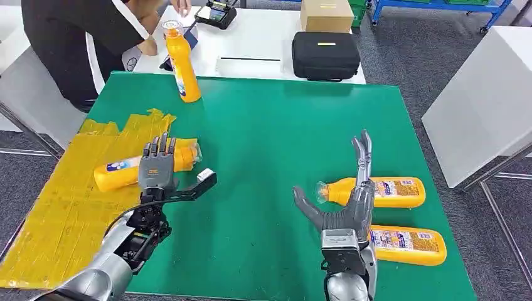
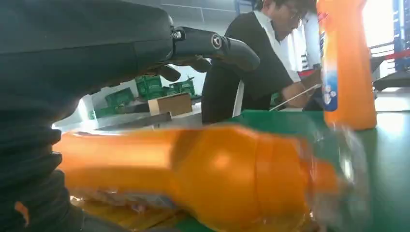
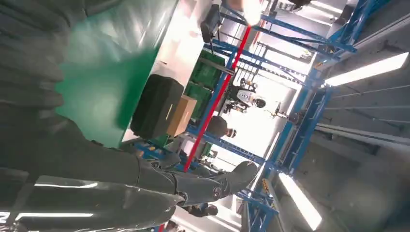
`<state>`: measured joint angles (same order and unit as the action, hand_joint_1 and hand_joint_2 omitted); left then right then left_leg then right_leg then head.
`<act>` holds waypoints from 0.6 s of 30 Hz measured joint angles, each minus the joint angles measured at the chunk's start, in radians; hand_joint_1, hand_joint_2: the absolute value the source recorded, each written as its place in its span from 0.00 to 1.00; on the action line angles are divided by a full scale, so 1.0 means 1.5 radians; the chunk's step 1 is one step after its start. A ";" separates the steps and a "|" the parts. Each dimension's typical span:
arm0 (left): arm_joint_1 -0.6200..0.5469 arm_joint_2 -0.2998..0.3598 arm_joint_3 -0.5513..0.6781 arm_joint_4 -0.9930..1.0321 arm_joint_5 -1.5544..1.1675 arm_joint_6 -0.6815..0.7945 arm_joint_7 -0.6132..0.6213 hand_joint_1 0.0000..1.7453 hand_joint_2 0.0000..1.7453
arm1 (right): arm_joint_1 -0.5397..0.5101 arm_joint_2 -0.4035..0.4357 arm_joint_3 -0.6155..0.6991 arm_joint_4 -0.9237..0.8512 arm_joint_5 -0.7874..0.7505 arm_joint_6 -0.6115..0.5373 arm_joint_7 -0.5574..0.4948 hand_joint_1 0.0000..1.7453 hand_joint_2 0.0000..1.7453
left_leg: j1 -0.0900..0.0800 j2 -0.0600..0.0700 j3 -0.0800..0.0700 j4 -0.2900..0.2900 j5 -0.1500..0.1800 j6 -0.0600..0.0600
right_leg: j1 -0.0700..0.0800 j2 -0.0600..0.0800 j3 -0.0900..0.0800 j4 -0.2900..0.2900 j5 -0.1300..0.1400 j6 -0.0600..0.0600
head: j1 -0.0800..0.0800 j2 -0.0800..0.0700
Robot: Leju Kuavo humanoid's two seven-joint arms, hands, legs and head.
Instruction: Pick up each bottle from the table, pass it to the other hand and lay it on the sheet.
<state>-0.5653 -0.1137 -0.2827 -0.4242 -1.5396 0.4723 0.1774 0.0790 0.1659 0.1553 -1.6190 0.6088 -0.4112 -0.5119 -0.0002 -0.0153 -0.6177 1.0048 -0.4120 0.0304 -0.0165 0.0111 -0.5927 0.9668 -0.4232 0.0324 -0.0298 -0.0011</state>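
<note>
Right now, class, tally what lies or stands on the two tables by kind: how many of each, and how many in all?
Orange bottles: 4 (one lying on the yellow sheet, one upright, two lying near the right hand)
Yellow sheet: 1
Black case: 1
Cardboard box: 1
Black handheld device: 1
Total: at least 8

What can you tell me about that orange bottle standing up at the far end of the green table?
The upright bottle looks like glossy orange plastic, with a clear cap over a pale top and a blue and white label on its side. It stands by itself at the far edge of the green mat, near a person in dark clothing. Nothing touches it but the mat.
</note>
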 measured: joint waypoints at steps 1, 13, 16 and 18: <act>-0.001 0.000 0.003 0.002 0.000 0.000 -0.002 0.00 1.00 | 0.000 0.000 0.000 0.000 0.000 0.000 0.000 0.00 1.00 | 0.000 0.000 0.000 0.000 0.000 0.000 | 0.000 0.000 0.000 0.000 0.000 0.000 | 0.000 0.000; 0.001 -0.047 0.204 -0.020 0.473 -0.120 -0.477 0.00 0.00 | 0.006 -0.002 -0.008 -0.008 0.026 -0.029 0.012 0.00 1.00 | 0.000 0.000 0.000 0.000 0.000 0.000 | 0.000 0.000 0.000 0.000 0.000 0.000 | 0.000 0.000; 0.016 -0.070 0.284 -0.101 0.734 -0.310 -0.574 0.00 0.00 | 0.005 -0.005 -0.010 -0.011 0.051 -0.058 0.011 0.00 1.00 | 0.000 0.000 0.000 0.000 0.000 0.000 | 0.000 0.000 0.000 0.000 0.000 0.000 | 0.000 0.000; 0.028 -0.079 0.303 -0.156 0.812 -0.377 -0.583 0.00 0.00 | 0.003 -0.008 -0.010 -0.011 0.064 -0.069 0.012 0.00 1.00 | 0.000 0.001 0.000 0.000 0.000 0.000 | 0.000 0.000 0.000 0.000 0.000 0.000 | 0.000 0.000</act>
<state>-0.5236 -0.2323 0.1725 -0.6586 -0.3211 -0.0932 -0.6974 0.0838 0.1533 0.1396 -1.6361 0.7042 -0.5154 -0.4944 -0.0003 -0.0144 -0.6177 1.0049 -0.4121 0.0304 -0.0165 0.0113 -0.5929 0.9667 -0.4232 0.0324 -0.0294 -0.0011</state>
